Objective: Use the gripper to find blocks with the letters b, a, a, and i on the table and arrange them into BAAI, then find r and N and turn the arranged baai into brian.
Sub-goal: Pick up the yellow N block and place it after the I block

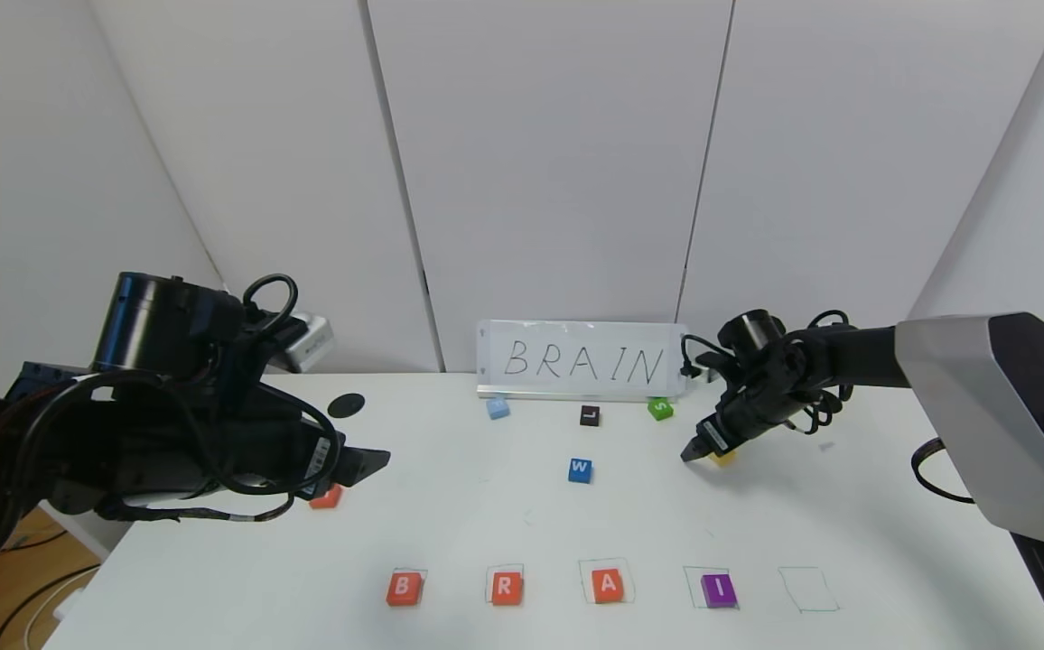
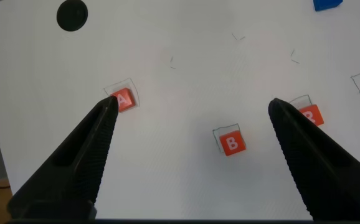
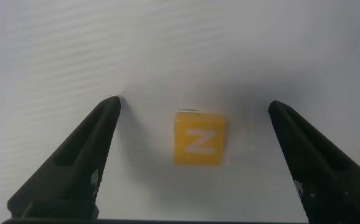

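On the white table point(image 1: 486, 524), a front row of pen squares holds orange B point(image 1: 403, 588), orange R point(image 1: 506, 588), orange A point(image 1: 608, 585) and purple I point(image 1: 719, 590). A second orange A point(image 1: 326, 496) lies at the left, partly under my left gripper point(image 1: 368, 462). That gripper is open and empty above the table; its wrist view shows its jaws point(image 2: 192, 104) spread wide, with A point(image 2: 123, 99) and B point(image 2: 232, 142) below. My right gripper point(image 1: 695, 451) is open just over the yellow N point(image 1: 722, 458). In the right wrist view N point(image 3: 198, 139) lies between the spread jaws point(image 3: 194, 104), untouched.
A BRAIN sign point(image 1: 581, 361) stands at the back. Before it lie a light blue block point(image 1: 498, 408), black L point(image 1: 589, 415), green S point(image 1: 660, 408) and blue W point(image 1: 580, 469). A black hole point(image 1: 346, 404) is back left. One pen square point(image 1: 808, 589) right of I holds nothing.
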`<state>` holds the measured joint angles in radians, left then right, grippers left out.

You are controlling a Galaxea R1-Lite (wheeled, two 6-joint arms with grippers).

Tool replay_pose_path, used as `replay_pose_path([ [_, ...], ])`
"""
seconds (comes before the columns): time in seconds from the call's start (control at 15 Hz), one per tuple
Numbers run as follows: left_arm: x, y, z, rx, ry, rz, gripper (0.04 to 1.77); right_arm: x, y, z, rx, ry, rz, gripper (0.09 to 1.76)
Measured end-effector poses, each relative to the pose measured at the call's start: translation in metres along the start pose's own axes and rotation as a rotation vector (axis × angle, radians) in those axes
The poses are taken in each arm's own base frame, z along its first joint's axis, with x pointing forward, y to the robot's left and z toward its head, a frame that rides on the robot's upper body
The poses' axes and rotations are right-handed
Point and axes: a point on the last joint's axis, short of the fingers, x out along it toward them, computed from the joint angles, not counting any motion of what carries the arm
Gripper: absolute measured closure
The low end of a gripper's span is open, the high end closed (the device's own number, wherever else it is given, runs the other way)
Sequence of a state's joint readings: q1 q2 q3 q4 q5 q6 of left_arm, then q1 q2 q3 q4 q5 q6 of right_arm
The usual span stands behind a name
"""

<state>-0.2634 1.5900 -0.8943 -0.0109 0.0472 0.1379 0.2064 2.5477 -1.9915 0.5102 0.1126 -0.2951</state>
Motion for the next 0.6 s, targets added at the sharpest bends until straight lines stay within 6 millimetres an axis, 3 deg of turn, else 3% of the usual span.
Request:
replay_pose_path([
  [0.6,0.0048,-0.0019,-0.0013,0.004,0.015,-0.005,0.09,0.0005,-0.0057,-0.0056,0.016,0.027,0.009,0.14],
])
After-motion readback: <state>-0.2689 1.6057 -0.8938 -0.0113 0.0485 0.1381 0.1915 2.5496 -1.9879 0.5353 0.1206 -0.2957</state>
